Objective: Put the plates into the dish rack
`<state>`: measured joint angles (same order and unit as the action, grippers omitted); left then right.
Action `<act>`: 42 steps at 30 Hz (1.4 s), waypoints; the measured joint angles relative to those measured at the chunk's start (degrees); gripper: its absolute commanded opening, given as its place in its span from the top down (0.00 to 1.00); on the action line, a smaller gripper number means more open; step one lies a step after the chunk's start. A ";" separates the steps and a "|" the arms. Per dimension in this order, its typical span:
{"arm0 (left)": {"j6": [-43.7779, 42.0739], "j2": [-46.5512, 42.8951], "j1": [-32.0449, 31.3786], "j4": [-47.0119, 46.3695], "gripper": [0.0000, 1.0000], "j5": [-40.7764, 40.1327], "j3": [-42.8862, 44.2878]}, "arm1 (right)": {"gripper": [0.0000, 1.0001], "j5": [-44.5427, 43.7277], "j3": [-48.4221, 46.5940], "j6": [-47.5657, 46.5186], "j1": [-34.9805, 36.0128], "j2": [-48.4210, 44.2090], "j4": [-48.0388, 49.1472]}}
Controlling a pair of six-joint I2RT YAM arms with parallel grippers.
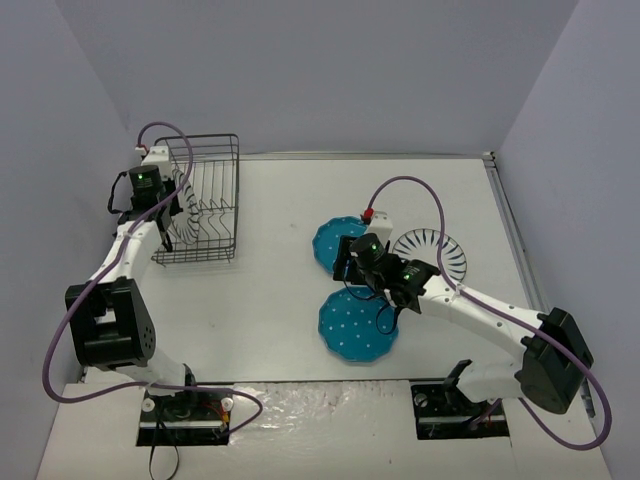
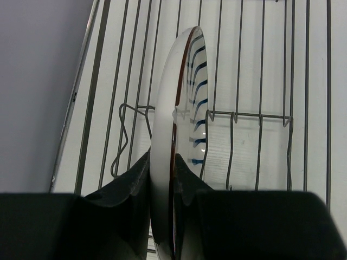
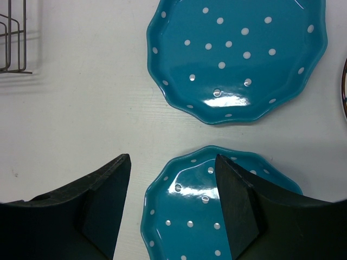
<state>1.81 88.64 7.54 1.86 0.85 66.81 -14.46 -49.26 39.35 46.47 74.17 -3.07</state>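
Your left gripper [image 2: 162, 176] clamps the striped plate [image 2: 162, 124], perhaps unseated in the rack [image 2: 260, 116]; let go and it may topple; right gripper [image 3: 173, 181] gapes wide.

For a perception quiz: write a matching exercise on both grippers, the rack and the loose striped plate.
1 left gripper
2 right gripper
3 rack
4 loose striped plate

A open over a teal plate
B flat, right of the teal plates
C shut on an upright striped plate
D far left of the table

Pairs: 1-C, 2-A, 3-D, 4-B
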 measured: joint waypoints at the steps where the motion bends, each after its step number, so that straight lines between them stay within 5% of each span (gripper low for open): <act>1: -0.03 0.00 -0.07 0.10 1.00 -0.27 0.00 | 0.40 0.00 0.08 0.01 0.01 -0.10 0.00; 5: 0.09 0.31 -0.10 0.25 0.98 -1.17 0.17 | 0.40 0.03 0.55 0.06 -0.01 -0.74 0.10; 9: 0.39 1.39 -0.30 0.95 0.67 -2.21 1.49 | 0.40 0.16 0.66 0.21 0.01 -0.93 0.11; 15: 0.47 1.60 -0.05 0.84 0.46 -4.97 2.71 | 0.40 0.37 0.88 0.22 0.01 -0.96 0.13; 27: 0.54 1.60 -0.03 2.14 0.43 -7.54 4.64 | 0.40 0.37 0.90 0.47 0.01 -0.96 0.15; 42: 1.18 -3.56 -0.36 14.76 0.37 -26.05 16.92 | 0.39 -0.20 0.97 1.13 -0.11 -1.60 0.21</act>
<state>2.99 85.08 7.18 16.63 -25.20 83.72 -14.66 -48.29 40.48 46.36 72.57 -2.86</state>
